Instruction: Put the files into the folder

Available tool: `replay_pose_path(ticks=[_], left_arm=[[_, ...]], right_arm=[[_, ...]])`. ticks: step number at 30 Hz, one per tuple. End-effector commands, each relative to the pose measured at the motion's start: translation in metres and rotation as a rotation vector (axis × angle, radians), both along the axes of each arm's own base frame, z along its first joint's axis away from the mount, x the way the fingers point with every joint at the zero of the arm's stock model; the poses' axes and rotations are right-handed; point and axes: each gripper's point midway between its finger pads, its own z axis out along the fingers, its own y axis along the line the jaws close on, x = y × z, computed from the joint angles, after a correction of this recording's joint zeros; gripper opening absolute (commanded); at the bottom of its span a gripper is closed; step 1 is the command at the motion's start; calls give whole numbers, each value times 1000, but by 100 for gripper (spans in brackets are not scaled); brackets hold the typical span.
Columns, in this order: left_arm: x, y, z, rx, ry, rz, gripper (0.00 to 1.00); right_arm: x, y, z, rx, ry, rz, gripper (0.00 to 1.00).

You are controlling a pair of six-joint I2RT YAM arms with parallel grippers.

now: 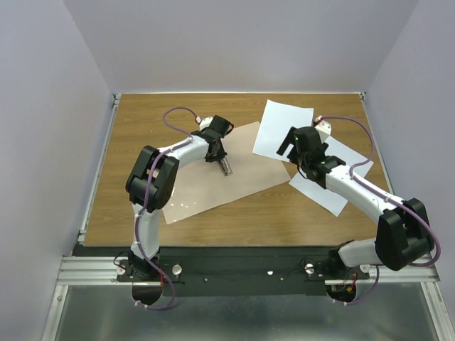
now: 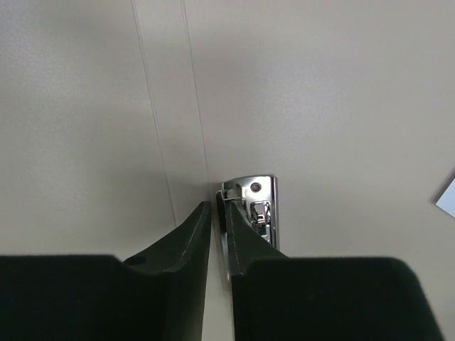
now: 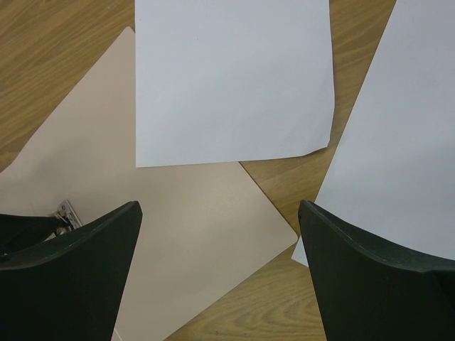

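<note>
One pinkish-tan folder (image 1: 249, 165) lies central. Two white sheets: one (image 1: 284, 128) overlaps its 2 o'clock corner, one (image 1: 335, 190) sits at 4 o'clock. Left gripper (image 2: 217, 206) is a slit apart at the metal clip (image 2: 257, 202) — grip unclear. Right gripper (image 3: 219, 206) gapes wide, empty.

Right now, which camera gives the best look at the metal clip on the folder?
The left wrist view: the metal clip sits close up, chrome and rivet sharp, on the folder. The right wrist view catches only a corner of it. From the top view it is small but can be made out.
</note>
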Motion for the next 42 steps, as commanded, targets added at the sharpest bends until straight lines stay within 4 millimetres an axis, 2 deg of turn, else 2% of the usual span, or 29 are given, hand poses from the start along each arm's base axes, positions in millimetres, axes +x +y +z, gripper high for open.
replay_pose_path(ticks=[1,5,7,9,10,11,12,14,16,17,21,22,23,25,26,29,30,32,33,34,36,37,38,39,41,42], left_arm=[[-10,4,-20,67,50,12,17],[-18,2,-27,60,63,-5,2],[-28,2,-34,47,80,-19,0],[-29,-4,-26,19,51,-37,0],[-37,-2,-30,19,63,-45,0],[-37,-3,-29,6,50,-52,0],[-39,-5,-24,-7,40,-64,0],[-48,-7,-28,-37,44,-80,0],[-54,-11,-24,-75,36,-96,0],[-60,-9,-28,-79,47,-94,0],[-63,-9,-23,-116,17,-59,0],[-63,-8,-23,-119,13,-50,0],[-65,-6,-25,-121,12,-39,0],[-66,-5,-24,-139,7,-15,0],[-66,-5,-23,-142,5,-13,0],[-68,-3,-23,-142,4,-1,0],[-67,-4,-19,-154,-9,1,0],[-70,-3,-19,-167,-15,7,0],[-70,-4,-17,-176,-21,7,0],[-71,-3,-17,-176,-20,11,0],[-74,-1,-19,-179,-17,23,0],[-74,-1,-19,-181,-20,22,0],[-77,0,-22,-182,-15,26,0],[-77,0,-21,-186,-19,24,0],[-79,1,-23,-184,-16,28,0],[-79,1,-23,-189,-16,33,0]], right_arm=[[3,-1,2,5,-10,3,100],[1,2,4,19,-11,27,100],[-1,9,4,29,-7,65,100],[-4,27,4,54,7,181,100],[-6,36,4,69,11,233,100],[-13,53,3,105,24,343,100],[-15,64,3,132,24,400,100],[-29,84,-1,207,60,507,100],[-36,93,-4,246,66,563,100],[-43,96,-11,266,85,581,100],[-59,118,-12,359,90,678,100],[-62,122,-14,361,93,686,100],[-72,135,-19,349,110,723,100],[-74,147,-23,285,95,734,100],[-85,163,-26,245,93,786,100],[-82,170,-38,168,99,778,99],[-78,169,-49,141,117,751,98],[-78,179,-51,140,123,774,96],[-78,185,-54,142,133,793,88],[-76,192,-58,137,144,813,86],[-77,202,-64,133,156,837,85],[-77,204,-76,116,180,844,84],[-72,211,-71,116,166,851,81],[-70,212,-74,109,169,851,72],[-65,218,-78,105,175,861,67],[-65,220,-79,108,177,864,61]])
